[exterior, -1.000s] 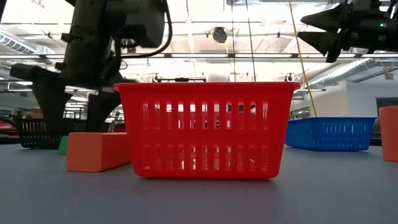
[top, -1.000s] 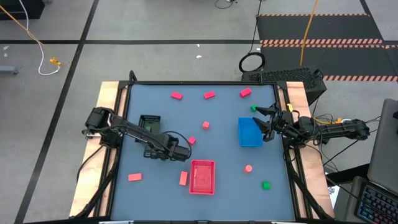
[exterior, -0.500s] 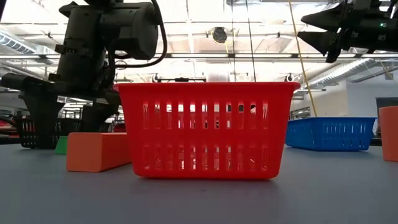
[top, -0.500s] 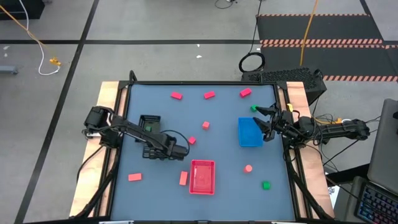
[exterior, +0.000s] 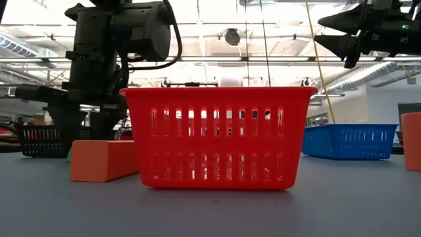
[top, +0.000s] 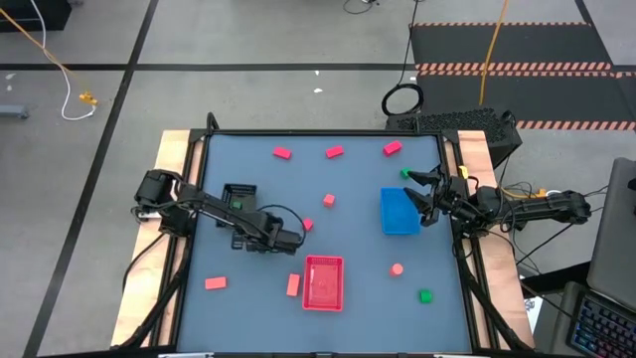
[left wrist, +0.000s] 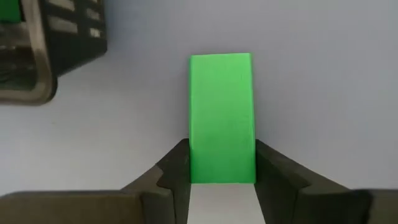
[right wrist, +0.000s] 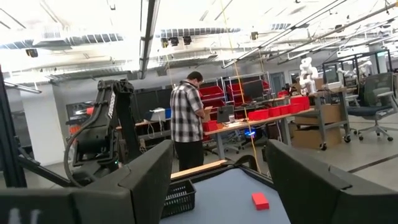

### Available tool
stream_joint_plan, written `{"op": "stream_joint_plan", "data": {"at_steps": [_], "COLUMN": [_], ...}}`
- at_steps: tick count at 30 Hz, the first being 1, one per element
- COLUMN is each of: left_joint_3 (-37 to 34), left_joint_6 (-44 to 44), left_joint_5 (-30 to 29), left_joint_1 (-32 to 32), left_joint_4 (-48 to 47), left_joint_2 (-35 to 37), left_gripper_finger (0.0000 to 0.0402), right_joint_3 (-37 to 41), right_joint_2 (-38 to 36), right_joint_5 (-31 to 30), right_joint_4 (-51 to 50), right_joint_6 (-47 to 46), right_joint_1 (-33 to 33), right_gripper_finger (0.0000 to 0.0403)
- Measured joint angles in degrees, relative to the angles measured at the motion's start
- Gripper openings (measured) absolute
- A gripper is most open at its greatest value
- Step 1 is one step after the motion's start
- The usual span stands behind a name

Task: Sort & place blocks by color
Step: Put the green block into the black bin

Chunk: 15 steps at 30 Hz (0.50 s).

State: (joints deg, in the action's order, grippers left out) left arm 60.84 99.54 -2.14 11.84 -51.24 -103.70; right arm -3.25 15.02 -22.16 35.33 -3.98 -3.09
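Your left gripper (left wrist: pixel 221 177) now has its fingers (left wrist: pixel 176 174) pressed against both sides of a green block (left wrist: pixel 221 115) lying flat on the table (top: pixel 348 189); a second ago those fingers stood wider apart, so they have just clenched onto it. In the high view that gripper (top: pixel 288 239) sits left of centre, just right of the black tray (top: pixel 238 195), and it has barely shifted across the table since the earlier frame. In the low view the green sliver that showed beside the orange block (exterior: pixel 102 160) is now partly hidden behind the arm. Moving right, a salmon block (top: pixel 215 282) lies near the left front, another (top: pixel 293 285) touches or nearly touches the red tray (top: pixel 323 283), and magenta blocks (top: pixel 282 153) line the far edge. A round salmon piece (top: pixel 397 268) and a second green block (top: pixel 425 295) lie to the right of the red tray. The blue tray (top: pixel 398 212) sits at the right, with your right gripper (top: pixel 419 199) hovering over its right edge, fingers spread and holding nothing, unchanged from before. A person (right wrist: pixel 186 121) stands in the room beyond the table. You'll find no readable writing or brand marks anywhere.
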Motion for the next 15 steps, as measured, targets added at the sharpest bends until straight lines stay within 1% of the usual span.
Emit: {"op": "stream_joint_plan", "data": {"at_steps": [4, 6, 8, 13, 15], "left_joint_3": [0.67, 2.38, 4.00, 7.36, 8.02], "left_joint_6": [-3.26, -5.43, -7.42, -9.39, -9.44], "left_joint_5": [0.64, 1.01, 0.65, -4.08, -5.80], "left_joint_1": [-0.04, -0.22, -0.42, -1.66, -2.40], "left_joint_4": [-0.65, -0.53, -2.38, -8.72, -13.14], "left_joint_2": [0.36, 0.58, 2.60, 6.85, 9.55], "left_gripper_finger": [0.0133, 0.0133, 0.0133, 0.0133, 0.0133], "right_joint_3": [0.00, 0.00, 0.00, 0.00, 0.00], "right_joint_2": [0.01, -0.01, 0.01, 0.01, 0.05], "right_joint_5": [-0.01, -0.04, -0.06, -0.10, -0.09], "right_joint_4": [0.01, 0.07, 0.15, 0.46, 0.39], "right_joint_6": [0.22, 0.57, 0.74, 0.80, 0.97], "right_joint_1": [-0.01, 0.00, -0.02, 0.00, -0.01], "right_gripper_finger": [0.0254, 0.0254, 0.0254, 0.0254, 0.0254]}}
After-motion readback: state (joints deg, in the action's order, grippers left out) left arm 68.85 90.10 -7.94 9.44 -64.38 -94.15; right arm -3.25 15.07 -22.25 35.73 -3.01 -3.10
